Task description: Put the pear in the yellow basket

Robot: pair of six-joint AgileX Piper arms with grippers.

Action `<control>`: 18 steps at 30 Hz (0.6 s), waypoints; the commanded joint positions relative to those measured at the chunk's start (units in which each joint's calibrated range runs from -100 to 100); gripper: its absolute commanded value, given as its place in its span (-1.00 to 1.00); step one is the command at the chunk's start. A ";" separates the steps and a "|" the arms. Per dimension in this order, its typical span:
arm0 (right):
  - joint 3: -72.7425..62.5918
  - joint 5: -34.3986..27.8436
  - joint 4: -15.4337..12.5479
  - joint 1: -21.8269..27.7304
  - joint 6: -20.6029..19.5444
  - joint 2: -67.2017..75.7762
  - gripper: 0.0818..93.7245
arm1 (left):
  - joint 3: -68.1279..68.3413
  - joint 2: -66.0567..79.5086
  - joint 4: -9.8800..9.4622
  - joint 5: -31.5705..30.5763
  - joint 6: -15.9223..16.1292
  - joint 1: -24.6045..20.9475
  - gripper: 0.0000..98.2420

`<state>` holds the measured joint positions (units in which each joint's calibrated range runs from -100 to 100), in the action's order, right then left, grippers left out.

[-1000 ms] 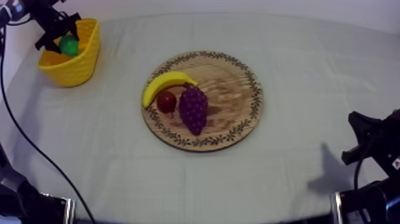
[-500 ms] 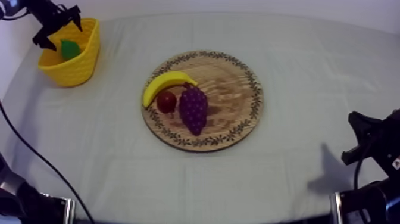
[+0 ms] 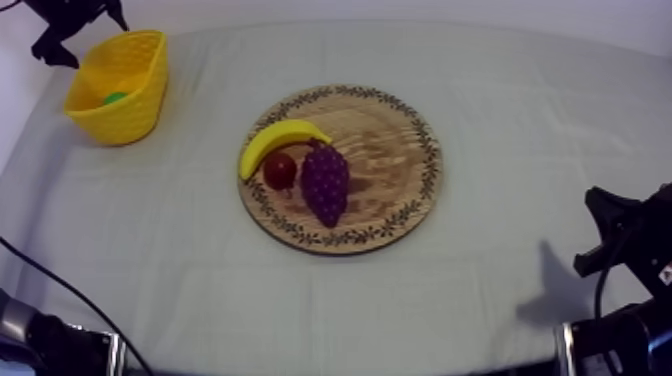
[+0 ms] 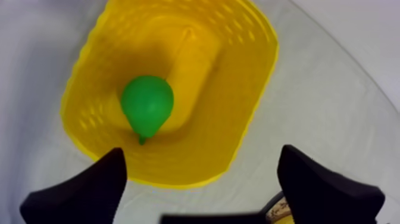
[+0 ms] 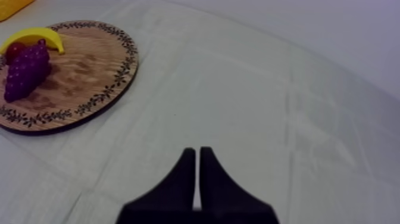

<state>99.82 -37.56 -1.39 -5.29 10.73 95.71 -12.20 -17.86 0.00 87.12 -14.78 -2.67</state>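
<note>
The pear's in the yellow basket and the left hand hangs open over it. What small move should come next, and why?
Probably lift the left hand up and away from the yellow basket. The pear lies on the basket's floor, clear of the open fingers, so the drop looks done and nothing needs gripping.

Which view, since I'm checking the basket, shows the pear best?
The left wrist view: it looks straight down on the whole pear lying in the basket. The top view catches just a green sliver over the basket's rim. The right wrist view faces the board instead.
</note>
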 commanded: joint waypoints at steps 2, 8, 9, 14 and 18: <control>-0.05 -0.02 -0.01 0.01 -0.01 0.04 -0.99 | 2.71 4.69 0.42 0.08 0.04 0.25 0.83; -0.05 -0.02 -0.01 0.01 -0.01 0.04 -0.99 | 6.64 10.99 0.65 0.16 0.09 0.85 0.47; -0.05 -0.02 -0.01 0.01 -0.01 0.04 -0.99 | 7.03 11.93 0.64 0.16 0.05 1.01 0.40; -0.05 -0.02 -0.01 0.01 -0.01 0.04 -0.99 | 8.85 16.34 0.43 -0.55 -0.28 2.15 0.00; -0.05 -0.02 -0.01 0.01 -0.01 0.04 -0.99 | 12.17 19.89 0.95 -3.68 0.07 2.71 -0.24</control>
<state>99.82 -37.56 -1.39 -5.29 10.70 95.71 -1.24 0.91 0.86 84.72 -14.89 0.02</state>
